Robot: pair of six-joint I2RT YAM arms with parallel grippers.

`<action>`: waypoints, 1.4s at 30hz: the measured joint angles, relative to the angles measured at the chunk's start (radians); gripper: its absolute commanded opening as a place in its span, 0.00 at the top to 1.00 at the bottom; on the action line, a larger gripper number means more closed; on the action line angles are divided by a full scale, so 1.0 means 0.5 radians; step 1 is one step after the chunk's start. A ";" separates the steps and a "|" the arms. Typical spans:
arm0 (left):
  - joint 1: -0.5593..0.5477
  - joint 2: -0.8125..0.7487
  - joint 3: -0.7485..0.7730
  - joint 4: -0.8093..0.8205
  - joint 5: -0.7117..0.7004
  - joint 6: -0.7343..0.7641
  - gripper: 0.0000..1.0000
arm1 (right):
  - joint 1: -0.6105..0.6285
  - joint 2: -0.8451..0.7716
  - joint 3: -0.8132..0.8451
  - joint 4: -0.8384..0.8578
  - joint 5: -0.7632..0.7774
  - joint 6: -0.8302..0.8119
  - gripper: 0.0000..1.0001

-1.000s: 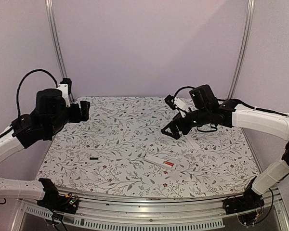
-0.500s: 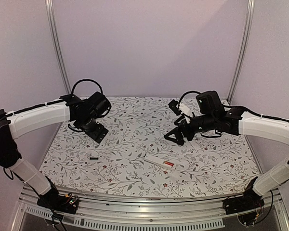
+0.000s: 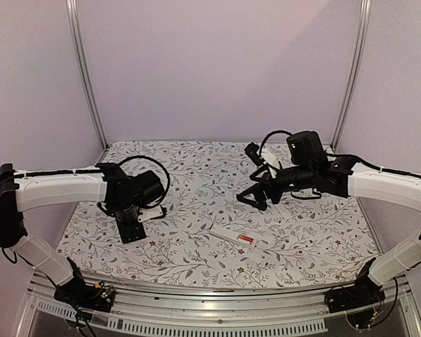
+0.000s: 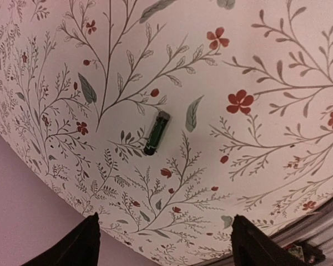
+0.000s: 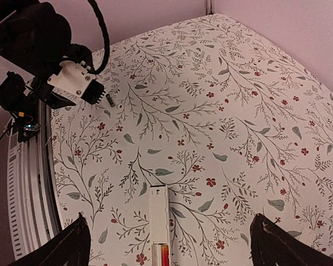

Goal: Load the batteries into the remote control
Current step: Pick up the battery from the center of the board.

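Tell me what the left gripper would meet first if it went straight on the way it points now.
Probably the small dark battery: the open left gripper points down at the floral tablecloth, and the battery lies ahead, roughly centred. Depth is unclear, so cloth beside it could come first.

Light soft, even, pinkish cast; shadows faint. My wrist views bow at edges; battery sharp.

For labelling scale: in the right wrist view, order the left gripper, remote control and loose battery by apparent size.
1-2. left gripper and remote control: similar; the remote is nearer and cropped, so unranked.
3. loose battery, clearly smallest.
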 measured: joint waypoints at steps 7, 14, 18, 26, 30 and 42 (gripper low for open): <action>0.056 -0.117 -0.259 0.338 0.115 0.376 0.22 | 0.000 -0.001 0.000 -0.001 -0.004 0.000 0.01; 0.274 -0.090 -0.262 0.547 0.240 0.635 0.26 | 0.000 -0.001 0.000 -0.002 -0.037 0.000 0.01; 0.349 -0.076 -0.262 0.642 0.319 0.762 0.32 | 0.000 -0.001 0.000 -0.002 -0.044 0.000 0.01; 0.440 0.100 -0.225 0.691 0.423 0.884 0.34 | 0.000 0.007 0.000 -0.005 -0.072 0.000 0.01; 0.472 0.175 -0.210 0.700 0.443 0.911 0.39 | 0.000 0.008 0.000 -0.006 -0.089 0.000 0.01; 0.564 0.306 -0.156 0.694 0.549 0.951 0.58 | 0.000 0.008 0.000 -0.021 -0.108 -0.001 0.01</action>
